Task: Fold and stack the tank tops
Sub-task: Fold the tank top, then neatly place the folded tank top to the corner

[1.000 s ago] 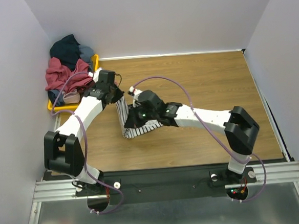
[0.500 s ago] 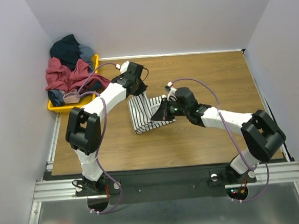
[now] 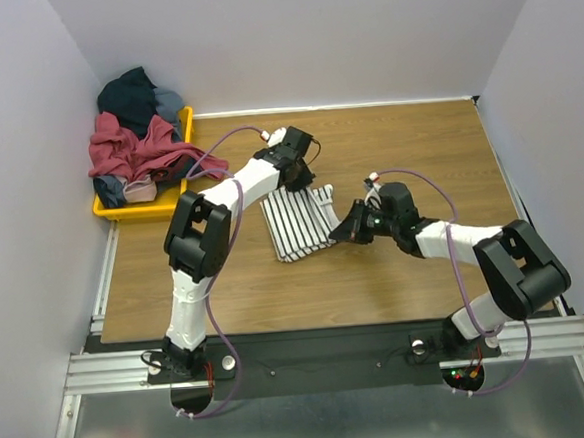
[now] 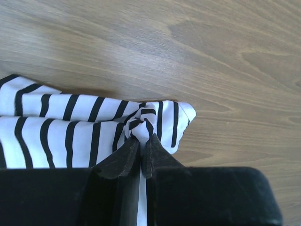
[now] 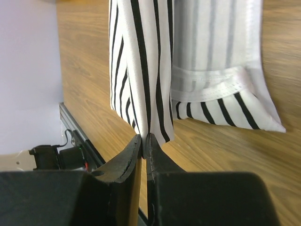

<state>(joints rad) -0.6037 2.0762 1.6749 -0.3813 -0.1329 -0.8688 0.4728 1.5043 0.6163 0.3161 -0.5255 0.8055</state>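
Left pincer [image 4: 143, 137] and right pincer [image 5: 144, 139] each pinch the striped tank top [image 3: 294, 224] (on the table [image 3: 417, 140]).

No legible txt, labels, brands, nos. or signs in any view. Tank top [image 3: 298, 227]: plain dark stripes only, no print or tag readable, incl. wrist close-ups.
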